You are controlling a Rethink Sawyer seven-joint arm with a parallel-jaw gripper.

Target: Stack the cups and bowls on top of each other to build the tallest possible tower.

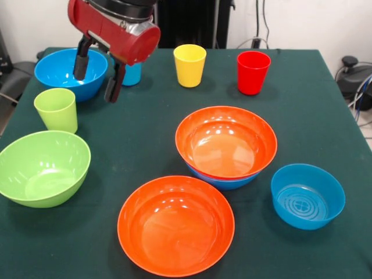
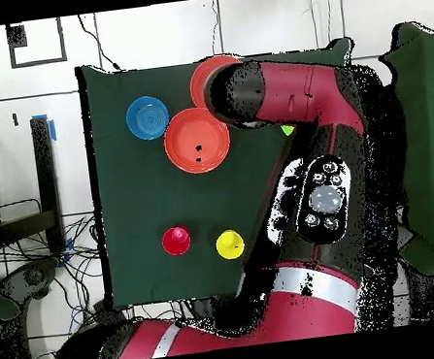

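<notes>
My gripper is open high above the table's front left part. One finger hides part of a deep blue bowl well behind it, and the other finger shows to the right of that bowl. A blue cup shows far behind that finger. The green cup and green bowl stand at the left edge. Upright at the back are a yellow cup and a red cup. An orange bowl sits nested in a blue bowl. In front of them are a second orange bowl and a smaller blue bowl.
In the overhead view the arm covers the table's right part and hides the gripper. The small blue bowl, an orange bowl, the red cup and the yellow cup show there. The green cloth is bare mid-table.
</notes>
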